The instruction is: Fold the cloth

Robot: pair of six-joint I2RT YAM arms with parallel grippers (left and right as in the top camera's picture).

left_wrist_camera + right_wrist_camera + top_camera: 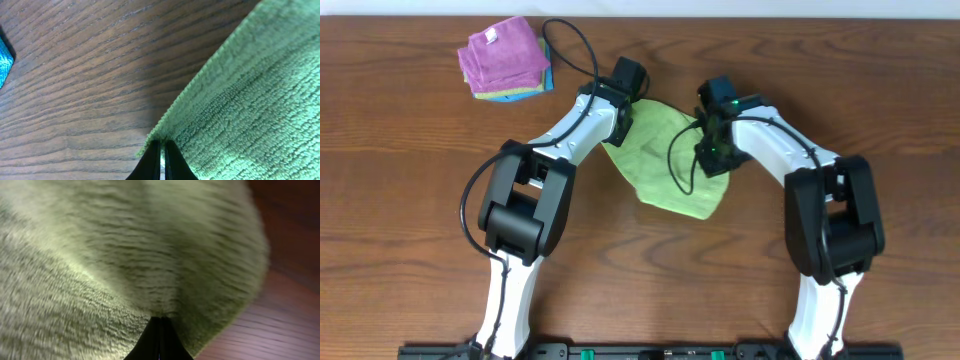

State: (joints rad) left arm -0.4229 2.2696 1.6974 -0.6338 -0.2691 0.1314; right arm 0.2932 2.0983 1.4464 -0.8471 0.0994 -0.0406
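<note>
Open table (650,290) around green cloth (665,165), stack of cloths (505,58) (far left) well apart

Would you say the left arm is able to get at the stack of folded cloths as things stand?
Probably not yet: the stack of folded cloths lies close with bare table between, but the left gripper is shut on the green cloth at its edge.

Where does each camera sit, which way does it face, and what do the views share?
Overhead: above the table, facing straight down at the green cloth, a stack of cloths, the left arm and the right arm.
Left wrist: on the left arm, facing along the left gripper, which pinches the cloth's edge above bare wood.
Right wrist: on the right arm, facing along the right gripper, shut on bunched cloth.
Shared: all three show the green cloth and the table.
</note>
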